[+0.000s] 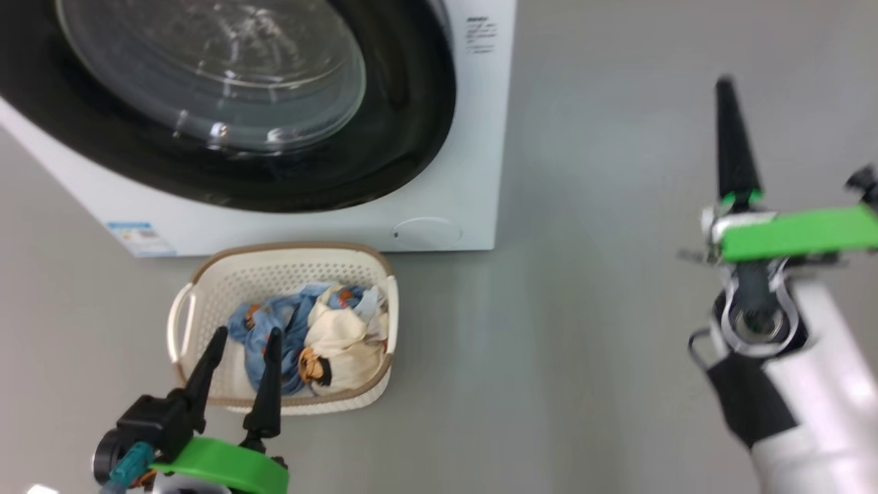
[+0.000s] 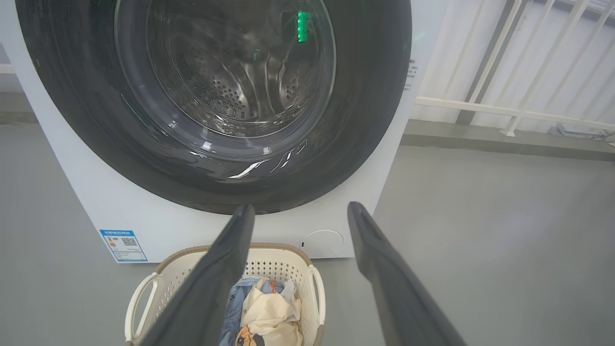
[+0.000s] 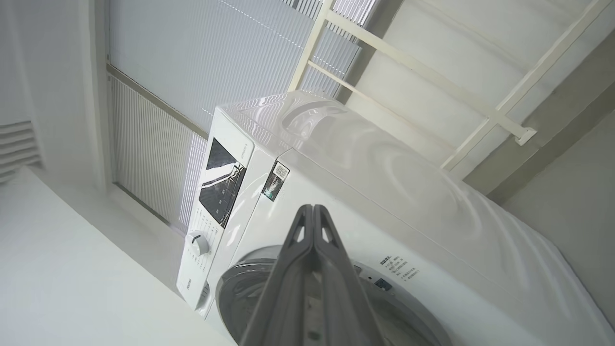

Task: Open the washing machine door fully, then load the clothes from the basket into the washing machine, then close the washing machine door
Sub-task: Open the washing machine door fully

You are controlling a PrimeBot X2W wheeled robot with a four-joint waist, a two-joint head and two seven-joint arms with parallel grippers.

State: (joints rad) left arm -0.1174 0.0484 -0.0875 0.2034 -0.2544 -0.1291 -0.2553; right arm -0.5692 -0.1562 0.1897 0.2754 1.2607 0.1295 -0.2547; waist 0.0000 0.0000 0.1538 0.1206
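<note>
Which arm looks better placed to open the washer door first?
Probably the right. The right gripper, fingers shut, is raised and aimed at the washing machine door. The left gripper is held level, well above the basket, fingers open, nearer the clothes.

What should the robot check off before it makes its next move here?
1. Washing machine door open for loading: not ok, it sits closed against the washing machine.
2. Clothes ready in the basket: ok, a blue and a cream garment lie inside it.
3. Left gripper free: ok, open and empty, near the basket.
4. Right gripper free: ok, shut on nothing, raised to the machine's right.
5. Basket out of the door's swing: cannot tell; it stands on the floor close before the machine.
</note>
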